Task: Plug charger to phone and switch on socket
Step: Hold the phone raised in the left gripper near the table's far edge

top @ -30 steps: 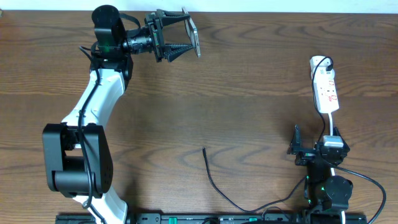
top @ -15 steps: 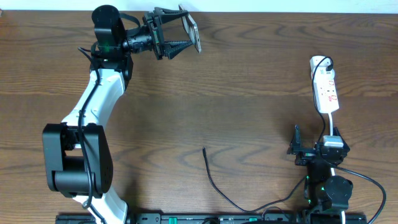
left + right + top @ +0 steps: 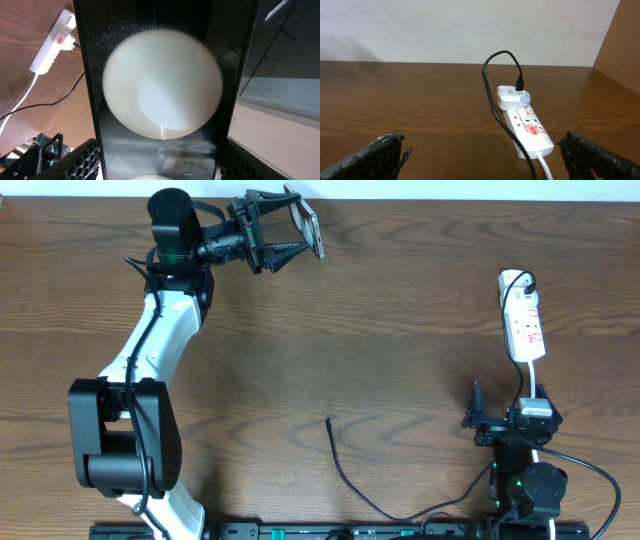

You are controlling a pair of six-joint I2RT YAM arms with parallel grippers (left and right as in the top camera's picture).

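Note:
My left gripper (image 3: 290, 232) is shut on the phone (image 3: 311, 230), a glossy black slab held on edge above the table's far edge. In the left wrist view the phone (image 3: 165, 100) fills the frame between my fingers and reflects a large white round spot. The socket (image 3: 523, 320), a white power strip with red markings, lies at the right; it also shows in the right wrist view (image 3: 527, 127). The charger cable (image 3: 345, 475) lies on the table, its plug tip free near the middle front. My right gripper (image 3: 500, 420) is open and empty, just in front of the socket.
The wooden table (image 3: 400, 310) spans the view. A white lead (image 3: 545, 167) leaves the socket's near end, and the black cable (image 3: 495, 95) arches from the white plug on its far end. The left arm's base (image 3: 236, 531) stands at the front left.
My left gripper has moved slightly farther away with the phone in it. The right arm, the socket and the charger cable have not moved.

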